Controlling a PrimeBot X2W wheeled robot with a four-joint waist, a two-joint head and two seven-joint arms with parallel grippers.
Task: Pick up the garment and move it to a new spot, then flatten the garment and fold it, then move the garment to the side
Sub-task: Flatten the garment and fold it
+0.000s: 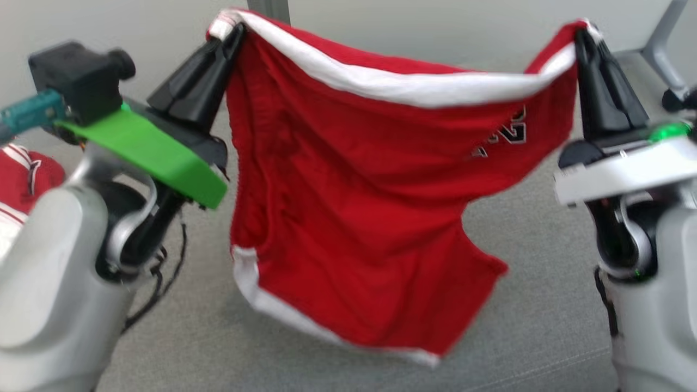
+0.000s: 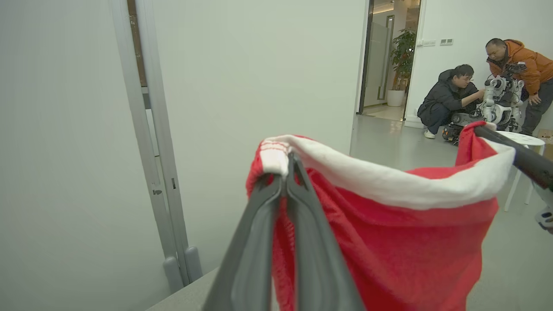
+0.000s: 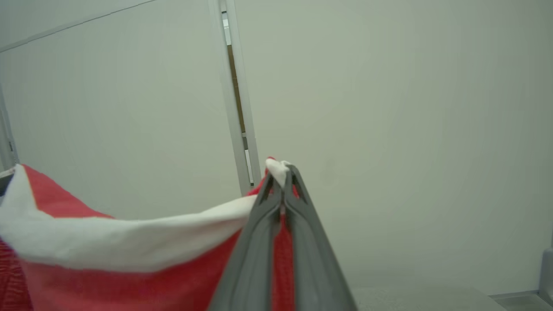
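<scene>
Both pale grey forearms are rising from the lower corners of the head view, wrists bent so that the dark tapered fingers are pointing up and slightly inward. The left gripper (image 1: 235, 31) is pinching one top corner of the red fabric garment (image 1: 354, 218), its two fingers pressed together on the cloth. The right gripper (image 1: 584, 34) is clamping the opposite top corner in the same way. A green flat bracket (image 1: 152, 155) carrying a black camera block (image 1: 81, 76) is sitting on the left wrist.

The garment is hanging in the air between the two grippers, over the grey felt-like surface (image 1: 544, 283). Its broad white band is sagging in a shallow curve along the top edge. The red body is falling in soft vertical creases and is ending in a narrow white hem. Black-and-white lettering is showing near the right gripper. Whether the hem is touching the surface cannot be told.

A second red-and-white cloth (image 1: 24, 179) is lying at the left edge. In the left wrist view, two people (image 2: 449, 99) are bending over a small pale robot (image 2: 497, 103) far behind the garment.
</scene>
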